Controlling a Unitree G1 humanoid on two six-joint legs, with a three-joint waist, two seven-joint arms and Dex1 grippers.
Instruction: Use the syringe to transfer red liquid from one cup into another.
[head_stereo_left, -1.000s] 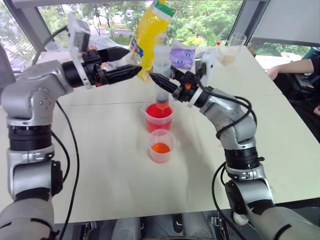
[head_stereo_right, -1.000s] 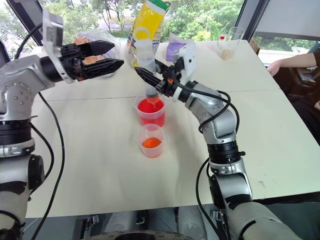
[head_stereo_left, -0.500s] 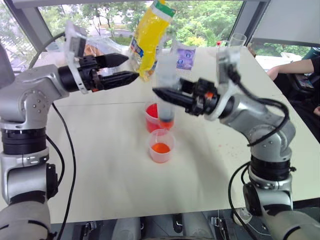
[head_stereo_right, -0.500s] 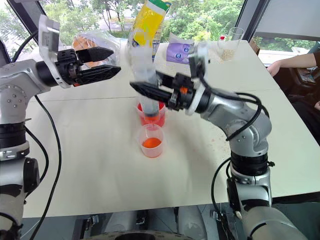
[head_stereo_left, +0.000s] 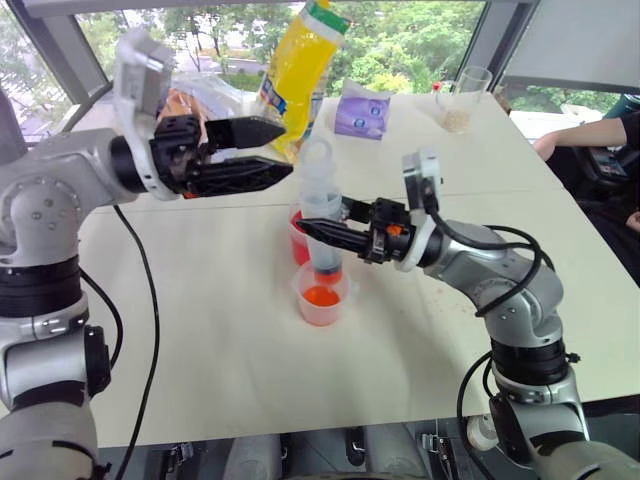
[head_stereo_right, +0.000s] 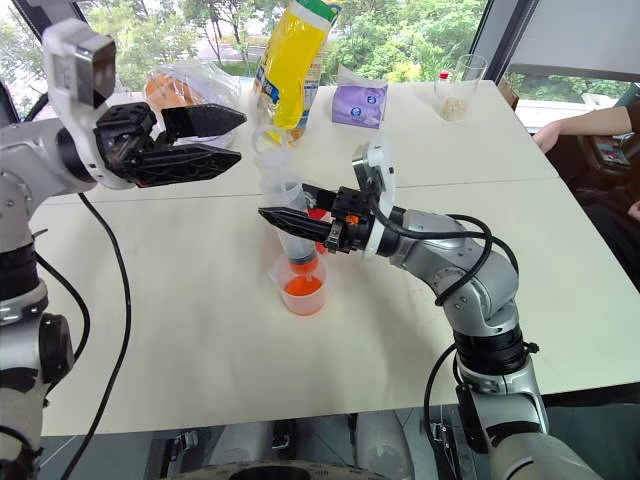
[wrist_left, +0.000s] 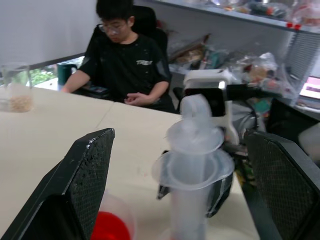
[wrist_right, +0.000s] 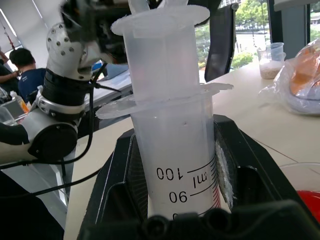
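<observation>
The syringe (head_stereo_left: 322, 215) stands upright with my right gripper (head_stereo_left: 318, 232) shut on its clear graduated barrel (wrist_right: 172, 145). Its orange-red tip (head_stereo_left: 328, 274) sits at the rim of the smaller cup (head_stereo_left: 322, 297), which holds orange-red liquid. Just behind the syringe stands the larger cup (head_stereo_left: 299, 236) of red liquid (wrist_left: 106, 228), partly hidden by the barrel. My left gripper (head_stereo_left: 284, 151) is open, level with the white plunger top (head_stereo_left: 318, 152) and just left of it. In the left wrist view the plunger (wrist_left: 196, 131) rises between the two black fingers (wrist_left: 85, 180), not touching them.
At the back of the white table (head_stereo_left: 220, 330) stand a yellow bottle (head_stereo_left: 300, 70), a purple packet (head_stereo_left: 362, 110), a bag of bread (head_stereo_right: 185, 85) and a clear cup of grains (head_stereo_left: 458, 108). A person's arm (head_stereo_left: 590, 135) rests at the table's far right.
My right gripper carried the syringe out of the larger cup and back toward me, over the smaller cup. My left gripper, still open, drew back and toward the plunger top.
</observation>
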